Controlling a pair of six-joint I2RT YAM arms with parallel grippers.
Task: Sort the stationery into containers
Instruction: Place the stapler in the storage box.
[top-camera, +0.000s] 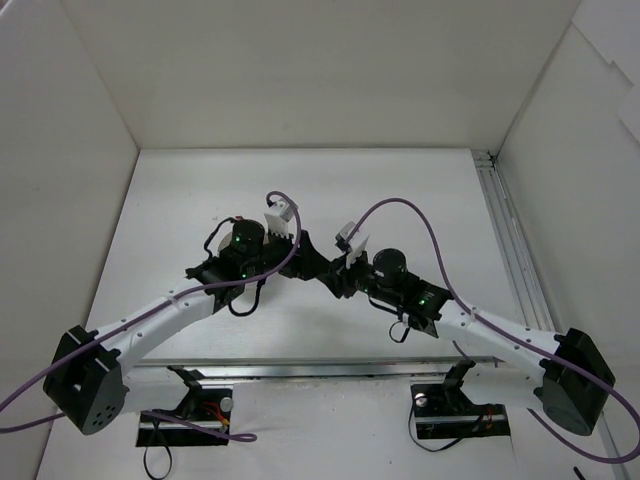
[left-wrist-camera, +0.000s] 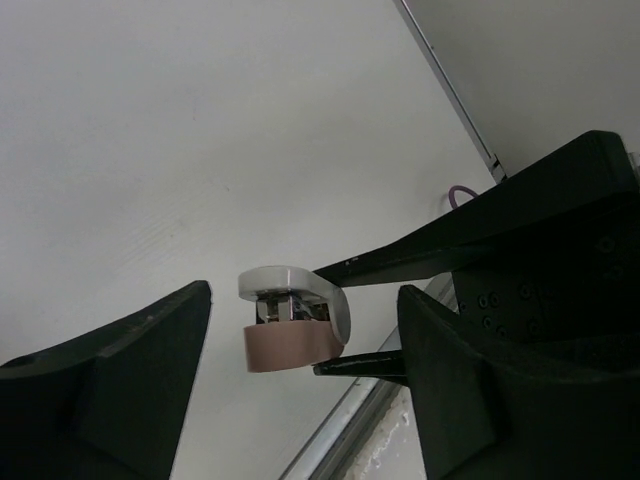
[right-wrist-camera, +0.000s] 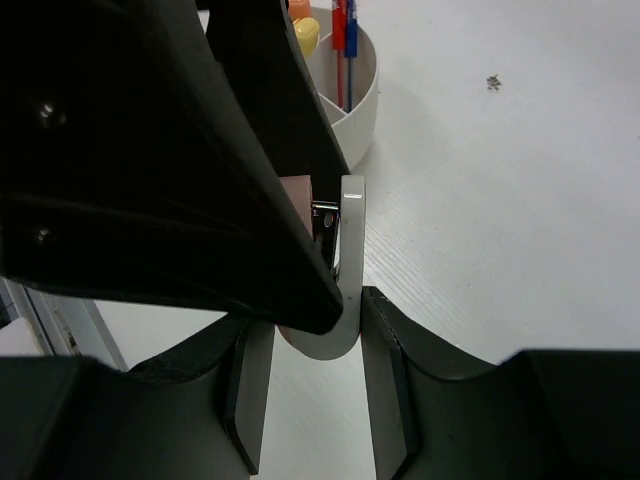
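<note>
A small white clip-like item with a metal core and a pink pad hangs in the air between both grippers. My right gripper is shut on it, the white body against its pads; its thin black fingers show above and below the item in the left wrist view. My left gripper is open, its jaws wide on either side of the item without touching it. The white divided cup holds red and blue pens and a yellow marker. In the top view the grippers meet and the cup is hidden.
A metal rail runs along the table's right side, with white walls behind and beside it. A metal strip edges the table near the arms. A small dark speck lies on the table beyond the cup.
</note>
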